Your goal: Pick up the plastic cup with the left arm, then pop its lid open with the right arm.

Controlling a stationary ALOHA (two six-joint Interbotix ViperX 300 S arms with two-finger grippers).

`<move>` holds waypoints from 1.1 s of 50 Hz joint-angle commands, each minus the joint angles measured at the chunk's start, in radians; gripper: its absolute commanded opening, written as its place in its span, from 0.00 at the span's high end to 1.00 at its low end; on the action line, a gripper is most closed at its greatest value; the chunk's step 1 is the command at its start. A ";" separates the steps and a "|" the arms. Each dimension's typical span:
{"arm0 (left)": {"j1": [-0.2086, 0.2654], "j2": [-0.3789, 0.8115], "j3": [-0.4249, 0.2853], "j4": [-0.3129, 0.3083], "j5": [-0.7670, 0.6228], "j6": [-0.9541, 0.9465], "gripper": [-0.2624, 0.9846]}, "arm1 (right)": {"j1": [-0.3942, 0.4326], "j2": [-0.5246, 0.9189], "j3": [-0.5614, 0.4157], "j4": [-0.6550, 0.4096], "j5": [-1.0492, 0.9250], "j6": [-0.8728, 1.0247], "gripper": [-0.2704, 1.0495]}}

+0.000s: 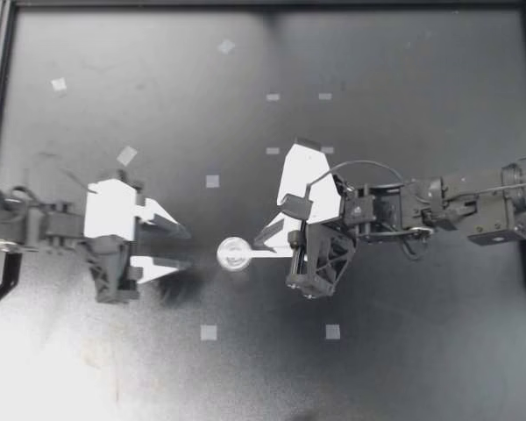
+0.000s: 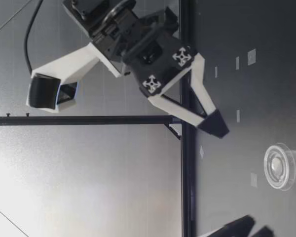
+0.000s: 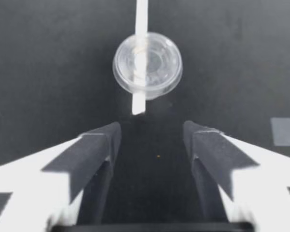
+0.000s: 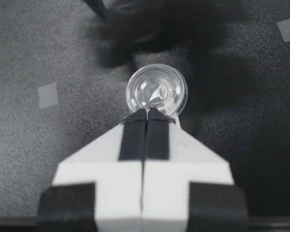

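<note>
My left hand hovers spread and empty just beside the clear dish on the tabletop, my right hand hangs clenched on nothing above that dish, and one clumsy nudge could skid it off its white strip!

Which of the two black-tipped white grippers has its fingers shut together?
My right gripper: its fingers meet with no gap, close to the clear round plastic dish. My left gripper faces the dish with fingers apart.
</note>
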State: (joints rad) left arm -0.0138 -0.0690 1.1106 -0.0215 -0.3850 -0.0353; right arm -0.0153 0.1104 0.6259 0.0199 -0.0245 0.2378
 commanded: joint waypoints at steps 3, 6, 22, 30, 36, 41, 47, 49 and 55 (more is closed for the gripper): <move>-0.002 0.037 -0.034 -0.002 -0.009 -0.003 0.30 | -0.002 0.003 -0.023 -0.003 -0.011 0.002 0.89; -0.002 0.048 -0.041 -0.002 -0.012 -0.003 0.30 | -0.002 0.014 -0.026 -0.002 -0.011 0.002 0.89; -0.002 0.069 -0.049 -0.002 -0.049 -0.003 0.29 | 0.002 0.077 -0.072 -0.009 -0.011 0.002 0.89; -0.002 0.092 -0.055 -0.002 -0.064 -0.002 0.28 | 0.002 0.106 -0.094 -0.009 -0.011 0.002 0.89; -0.002 0.114 -0.063 -0.002 -0.078 -0.002 0.27 | 0.002 0.118 -0.104 -0.009 -0.011 0.002 0.89; -0.002 0.132 -0.072 -0.002 -0.091 -0.002 0.26 | 0.003 0.124 -0.110 -0.009 -0.011 0.002 0.89; -0.002 0.149 -0.087 -0.002 -0.106 0.000 0.26 | 0.002 0.132 -0.112 -0.009 -0.009 0.002 0.89; -0.002 0.156 -0.091 -0.002 -0.107 0.002 0.26 | 0.002 0.132 -0.112 -0.009 -0.006 0.002 0.89; -0.002 0.175 -0.095 -0.002 -0.112 0.002 0.26 | 0.002 0.138 -0.112 -0.009 -0.006 0.002 0.89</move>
State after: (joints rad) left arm -0.0138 0.1104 1.0308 -0.0215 -0.4847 -0.0353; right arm -0.0153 0.2608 0.5354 0.0123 -0.0261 0.2378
